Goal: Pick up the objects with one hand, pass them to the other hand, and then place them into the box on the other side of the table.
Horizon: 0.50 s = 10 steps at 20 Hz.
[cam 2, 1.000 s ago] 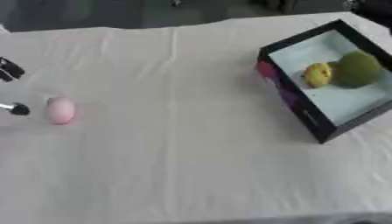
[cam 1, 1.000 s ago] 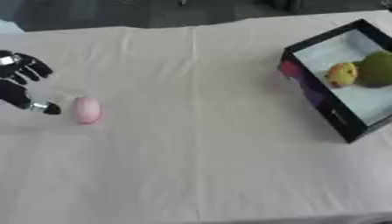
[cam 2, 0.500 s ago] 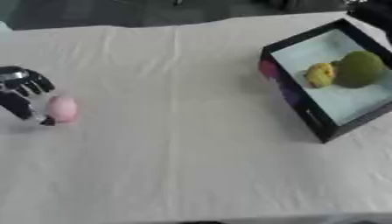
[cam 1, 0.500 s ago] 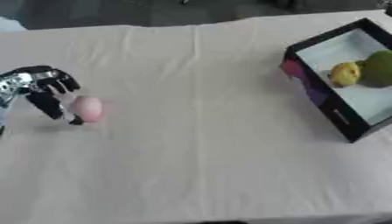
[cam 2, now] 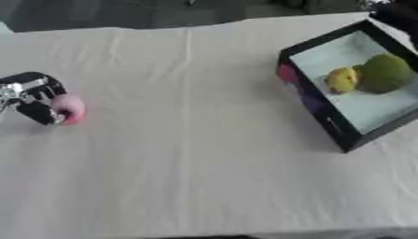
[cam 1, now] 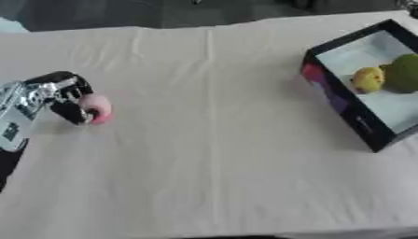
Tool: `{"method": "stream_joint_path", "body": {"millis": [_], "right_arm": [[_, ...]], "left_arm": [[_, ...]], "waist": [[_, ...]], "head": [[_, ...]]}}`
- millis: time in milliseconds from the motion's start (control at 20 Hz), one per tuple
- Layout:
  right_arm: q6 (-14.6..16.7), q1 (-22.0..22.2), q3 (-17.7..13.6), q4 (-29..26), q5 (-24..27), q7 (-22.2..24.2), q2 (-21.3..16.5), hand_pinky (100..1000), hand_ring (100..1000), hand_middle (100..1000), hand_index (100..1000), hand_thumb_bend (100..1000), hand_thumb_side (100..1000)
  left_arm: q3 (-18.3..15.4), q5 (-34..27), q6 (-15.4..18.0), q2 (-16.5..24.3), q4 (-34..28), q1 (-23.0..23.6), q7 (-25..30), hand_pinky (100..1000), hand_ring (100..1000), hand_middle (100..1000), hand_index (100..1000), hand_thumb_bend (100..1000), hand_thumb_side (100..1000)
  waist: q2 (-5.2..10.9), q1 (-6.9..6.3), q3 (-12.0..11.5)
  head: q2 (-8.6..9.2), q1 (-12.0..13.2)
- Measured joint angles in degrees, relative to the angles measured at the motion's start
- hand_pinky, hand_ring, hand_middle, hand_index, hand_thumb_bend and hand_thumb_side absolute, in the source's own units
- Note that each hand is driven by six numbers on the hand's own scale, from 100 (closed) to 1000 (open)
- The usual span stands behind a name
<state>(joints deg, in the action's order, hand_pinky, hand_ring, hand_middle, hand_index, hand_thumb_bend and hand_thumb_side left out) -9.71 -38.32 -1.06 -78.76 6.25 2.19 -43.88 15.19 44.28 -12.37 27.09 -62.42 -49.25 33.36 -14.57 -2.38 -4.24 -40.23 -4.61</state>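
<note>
A small pink rounded object lies on the white tablecloth at the far left. My left hand comes in from the left edge and its black fingers curl round the pink object from its left side. The black box with a pale floor stands at the right edge; a yellow fruit and a green fruit lie in it. A dark shape at the top right corner may be my right arm; the right hand itself does not show.
The white cloth covers the whole table, with a crease down the middle. The table's far edge runs along the top, the near edge along the bottom. Dark floor lies beyond the far edge.
My left hand has moved right to the pink object and its fingers have closed round it. The box and fruits have not moved.
</note>
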Motion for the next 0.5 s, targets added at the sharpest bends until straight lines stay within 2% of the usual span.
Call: {"method": "stream_joint_path", "body": {"millis": [250,350,500], "right_arm": [[0.1,-0.3,0.1,-0.8,0.6,0.1,0.2,937,925,904,915,100,441],[0.3,-1.2,0.3,-1.9,1.1,0.4,0.5,937,927,908,919,100,410],[0.6,-3.4,1.5,-4.5,1.6,1.7,1.4,938,932,915,927,100,362]], "left_arm": [[-0.6,-3.8,-2.3,1.5,-10.8,1.8,-2.0,728,694,614,619,116,113],[-1.3,-6.5,-4.1,1.9,-15.4,3.0,-6.2,721,687,608,605,100,137],[-1.5,-12.9,-5.8,2.0,-19.8,4.9,-15.4,713,681,603,594,100,189]], "waist": [[0.0,0.03,-0.3],[0.0,0.06,-0.5],[0.0,0.33,-0.5]], "head": [[-0.02,0.0],[-0.02,-0.1],[-0.02,-0.1]]}}
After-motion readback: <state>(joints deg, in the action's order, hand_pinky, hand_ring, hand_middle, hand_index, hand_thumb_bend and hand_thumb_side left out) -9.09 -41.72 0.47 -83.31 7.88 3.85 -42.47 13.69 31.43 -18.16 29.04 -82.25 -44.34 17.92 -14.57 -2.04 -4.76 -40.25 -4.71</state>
